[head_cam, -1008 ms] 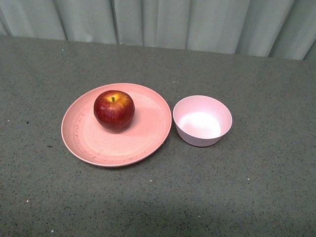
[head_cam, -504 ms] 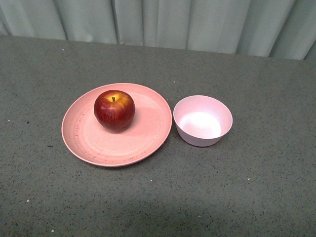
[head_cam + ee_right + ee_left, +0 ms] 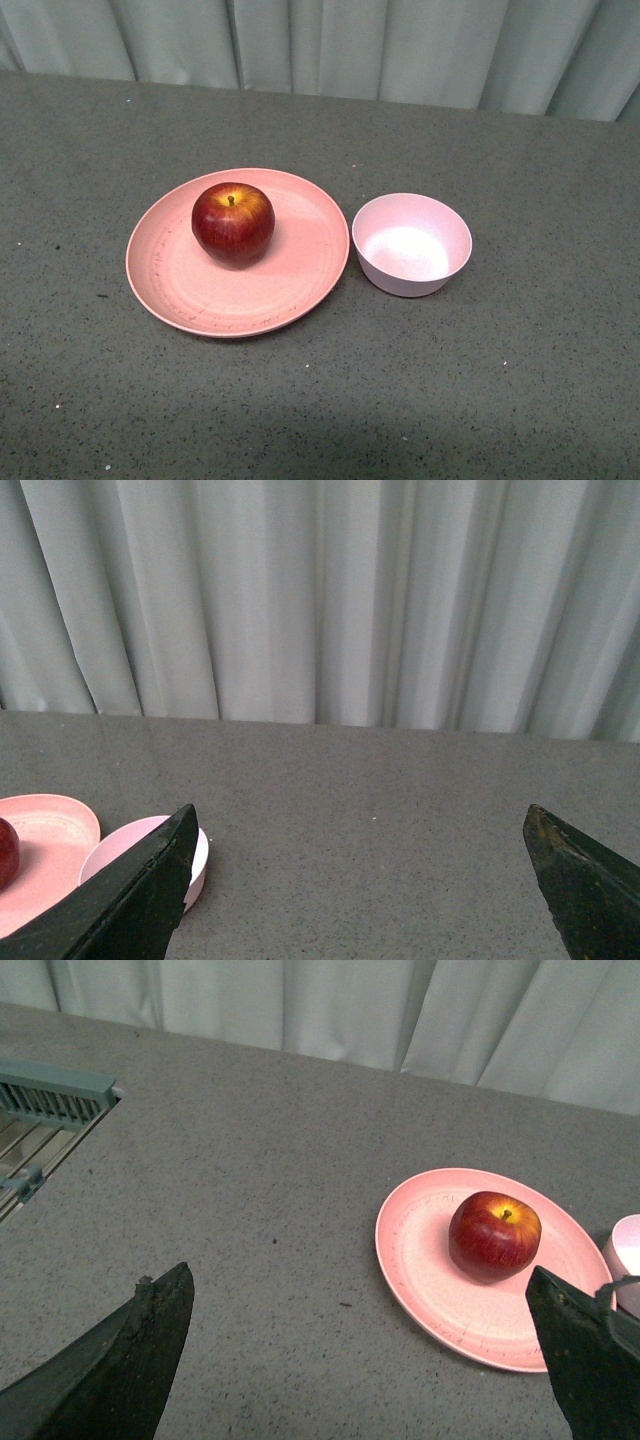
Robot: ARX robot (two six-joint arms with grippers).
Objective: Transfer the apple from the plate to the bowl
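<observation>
Spreading wide and holding nothing, the left gripper (image 3: 360, 1272) hangs above bare grey table (image 3: 520, 380), with open surface in the gap between its two dark fingers and ahead of them. The apple (image 3: 233, 223) sits upright, stem up, on the plate (image 3: 300, 270), ahead of those jaws and off toward the finger on the bowl's side, well apart from both fingertips. It rests on the far half of the plate, inside the raised rim, with bare plate on every side of it. The bowl (image 3: 400, 282) stands just beside the plate's rim, nearly touching, and it has nothing in it. A teal slatted rack (image 3: 50, 1095) lies at the table's edge, beyond the left gripper's other finger and well away from the plate. The right gripper (image 3: 360, 810) is likewise parted wide and has hold of nothing; only bare table lies between its fingers. The bowl and a slice of the plate show just past one of its fingers, outside the gap. A pale pleated curtain (image 3: 350, 45) closes off the table's far edge, beyond both pairs of jaws. Nothing stands between the apple and the bowl except the two rims.
</observation>
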